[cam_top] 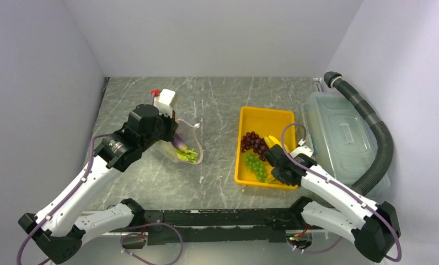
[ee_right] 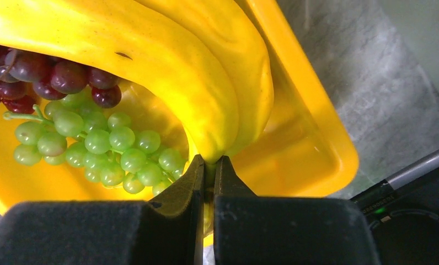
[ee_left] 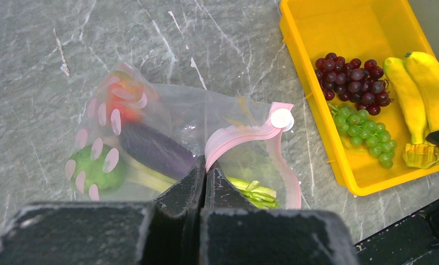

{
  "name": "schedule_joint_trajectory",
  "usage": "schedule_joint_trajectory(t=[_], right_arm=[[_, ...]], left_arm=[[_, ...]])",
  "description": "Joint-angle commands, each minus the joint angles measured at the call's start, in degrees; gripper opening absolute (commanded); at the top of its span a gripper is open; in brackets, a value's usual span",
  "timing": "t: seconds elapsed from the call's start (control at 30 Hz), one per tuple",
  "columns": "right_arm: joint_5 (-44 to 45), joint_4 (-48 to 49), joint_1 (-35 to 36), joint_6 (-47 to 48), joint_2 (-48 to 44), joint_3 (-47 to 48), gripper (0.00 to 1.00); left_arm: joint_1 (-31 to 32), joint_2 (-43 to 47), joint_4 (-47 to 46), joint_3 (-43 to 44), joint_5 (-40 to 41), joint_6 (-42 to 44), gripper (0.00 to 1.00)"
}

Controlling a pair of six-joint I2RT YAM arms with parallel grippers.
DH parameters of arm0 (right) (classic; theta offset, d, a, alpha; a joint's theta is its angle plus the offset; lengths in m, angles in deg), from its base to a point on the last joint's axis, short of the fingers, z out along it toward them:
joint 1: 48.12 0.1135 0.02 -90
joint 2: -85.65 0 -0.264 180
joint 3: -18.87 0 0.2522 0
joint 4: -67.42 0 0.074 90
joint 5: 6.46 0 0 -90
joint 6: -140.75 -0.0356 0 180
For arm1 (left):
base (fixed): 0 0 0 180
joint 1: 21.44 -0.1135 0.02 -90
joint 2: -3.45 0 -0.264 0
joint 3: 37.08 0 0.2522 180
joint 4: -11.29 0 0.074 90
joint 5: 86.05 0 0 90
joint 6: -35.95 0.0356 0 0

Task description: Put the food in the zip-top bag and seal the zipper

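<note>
Mid-loading. Pinching bananas [ee_right: 151, 61] by stem tip with right claw [ee_right: 209, 165], directly ahead in yellow tray [ee_right: 311, 143]. Clamping zipper [ee_left: 239, 134] of zip-top bag [ee_left: 173, 118] with left claw [ee_left: 205, 171], bag just beyond. Next: lift clear of grapes [ee_right: 96, 146], carry to bag mouth.

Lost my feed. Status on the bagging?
Left gripper shut on bag mouth. Right gripper shut on bananas at stem end, in tray. Grapes in tray too. Path clear.

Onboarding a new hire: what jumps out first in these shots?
The bright yellow tray right of centre, holding bananas and purple and green grapes; the right pincer is shut on the bananas' stem. Left of it, the left pincer pinches the pink mouth of a clear bag holding some food.
</note>
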Motion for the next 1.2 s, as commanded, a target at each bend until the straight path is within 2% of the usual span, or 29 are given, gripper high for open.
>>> schedule_joint_trajectory(t=[0.0,0.27,0.37,0.7,0.8,1.17], right_arm=[[4.28,-5.68,0.18,1.62,-3.11,4.06,0.0],[5.66,-3.61,0.26,13.94,-5.56,9.96,0.0],[3.48,0.0,0.25,20.85,-6.23,11.59,0.0],[-7.98,9.48,0.25,41.31,-7.51,16.59,0.0],[-14.28,11.79,0.33,46.1,-7.54,17.81,0.0],[-30.54,10.35,4.85,52.84,-0.61,27.04,0.0]], left_arm=[[-0.19,0.56,-1.28,1.04,-0.35,-0.82,0.0],[-0.2,0.66,-1.33,0.99,-0.36,-0.91,0.0],[-0.2,0.65,-1.28,1.04,-0.37,-0.91,0.0],[-0.14,0.38,-1.35,1.01,-0.41,-1.04,0.0],[-0.14,0.29,-1.38,0.93,-0.42,-0.96,0.0],[-0.15,-0.16,-2.05,0.53,-1.15,-1.36,0.0]])
